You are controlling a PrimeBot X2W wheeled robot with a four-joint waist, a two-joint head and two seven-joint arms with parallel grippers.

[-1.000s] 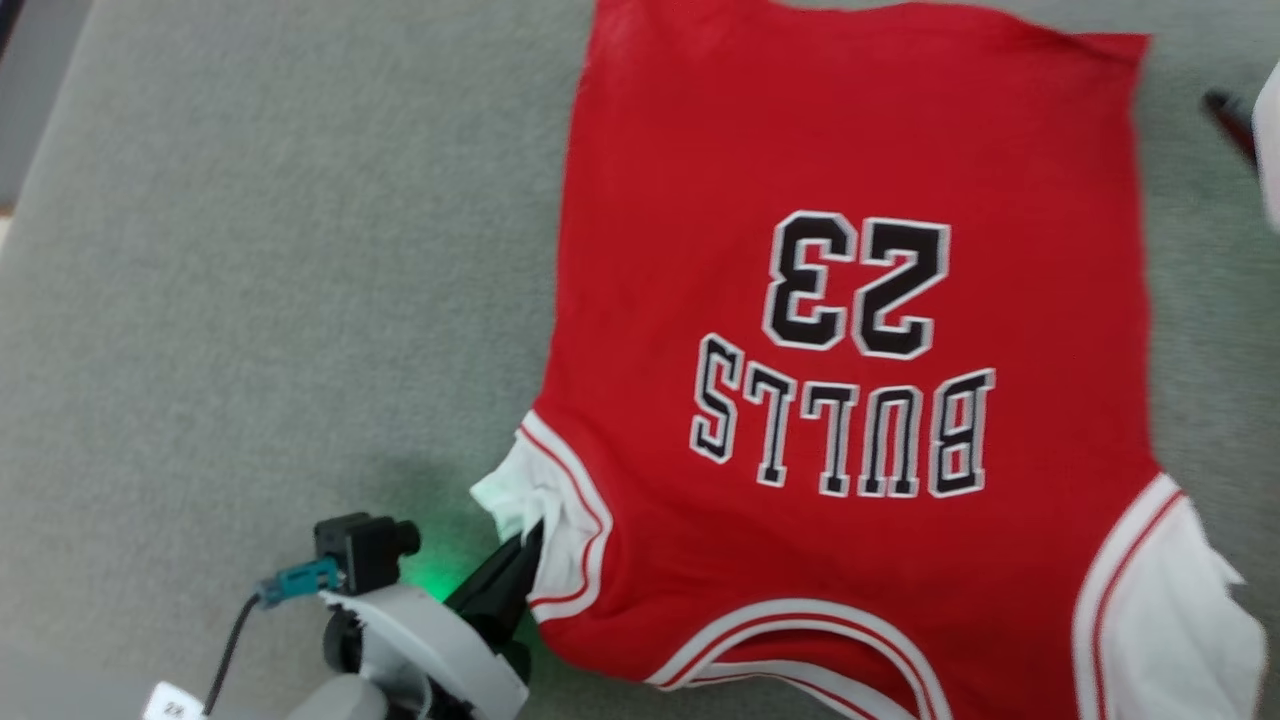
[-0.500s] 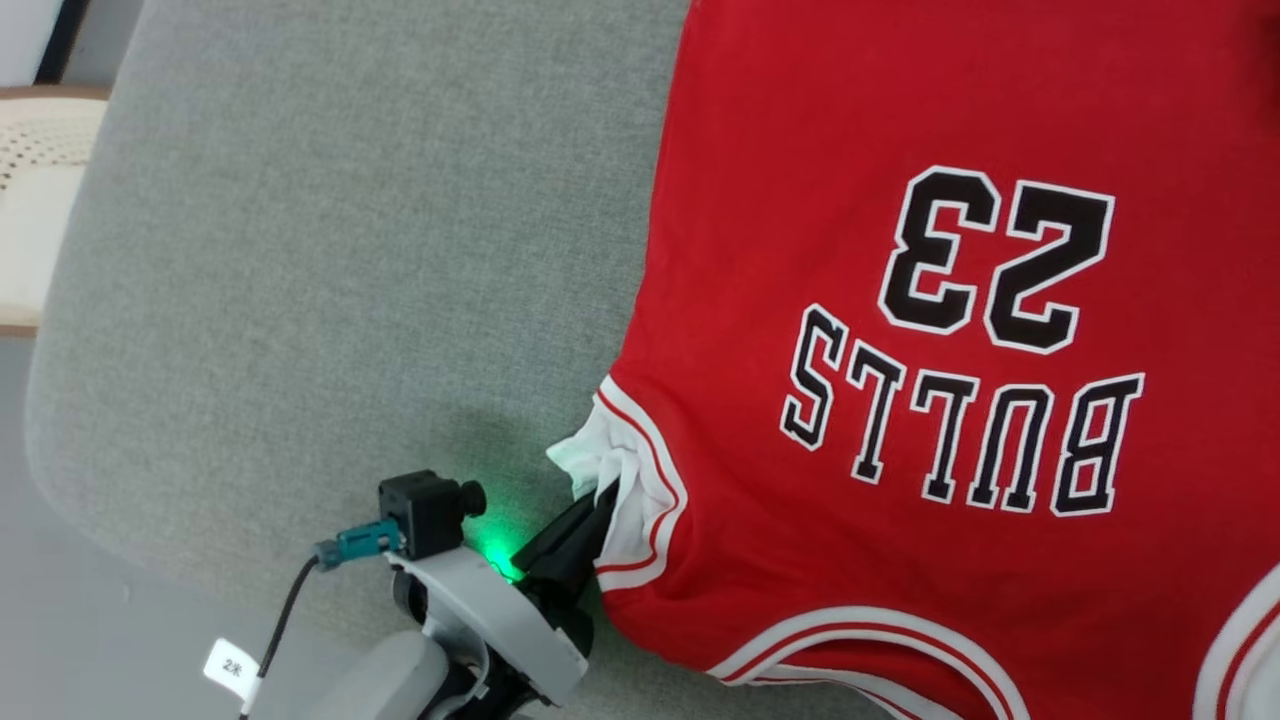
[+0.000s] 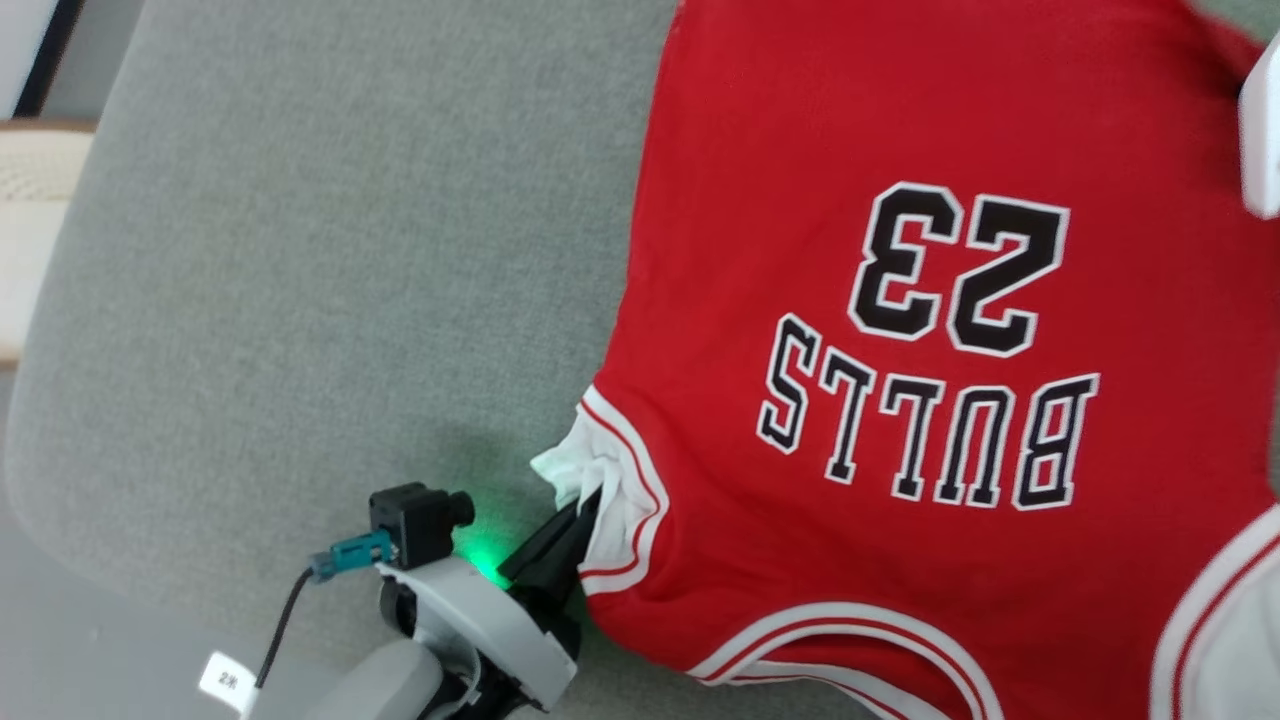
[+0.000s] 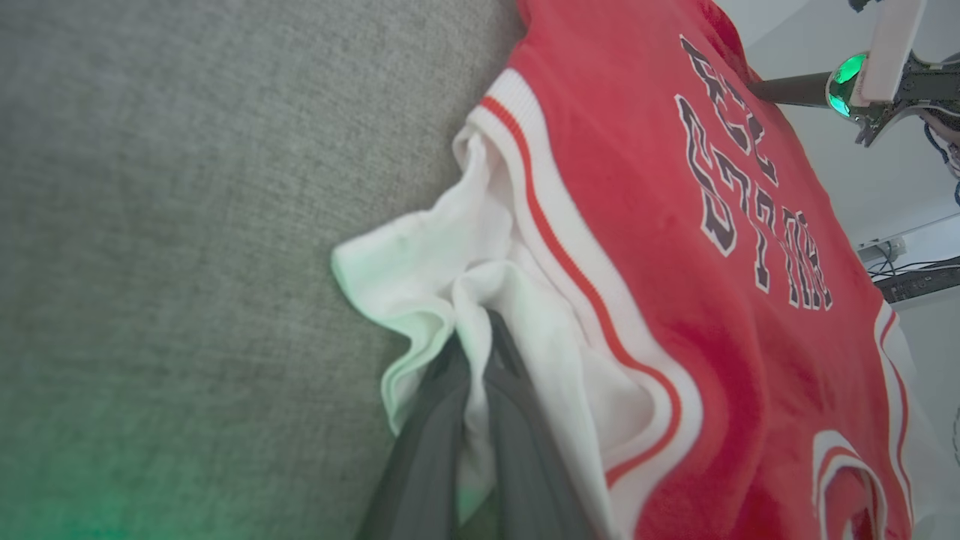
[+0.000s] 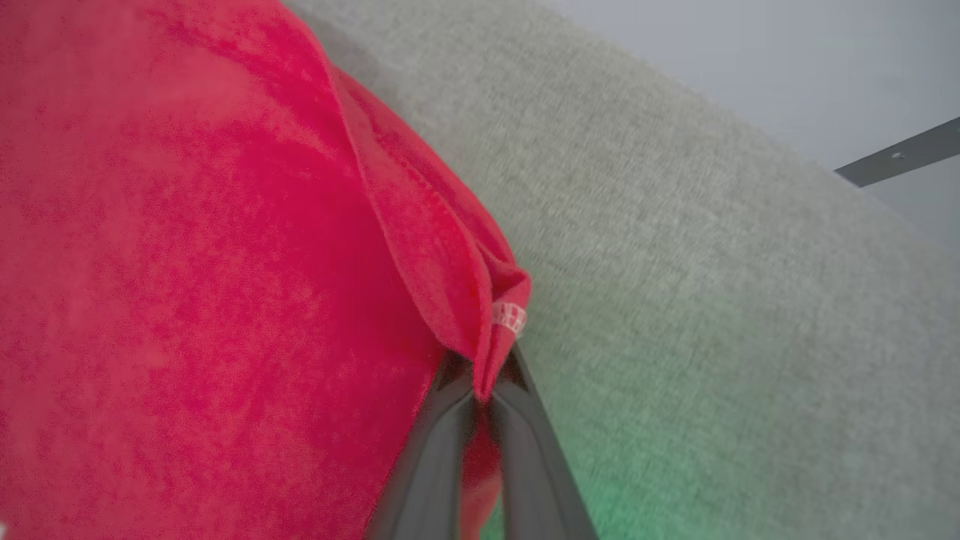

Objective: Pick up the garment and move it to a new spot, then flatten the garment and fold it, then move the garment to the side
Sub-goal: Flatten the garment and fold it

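Right wrist view: right gripper (image 5: 480, 386) has just shut, jaws now pinching a red hem corner of the garment (image 5: 225, 262); a sec ago it was spread wide, clear of the cloth. Both ends gripped, so prob. ready to lift or pull flat. At the cushion's (image 3: 300, 300) near edge, the left gripper (image 3: 590, 505) reaches up-right, fingers pressed together on the white sleeve. Garment lies print-up on the cushion's right part, hem toward the far edge.
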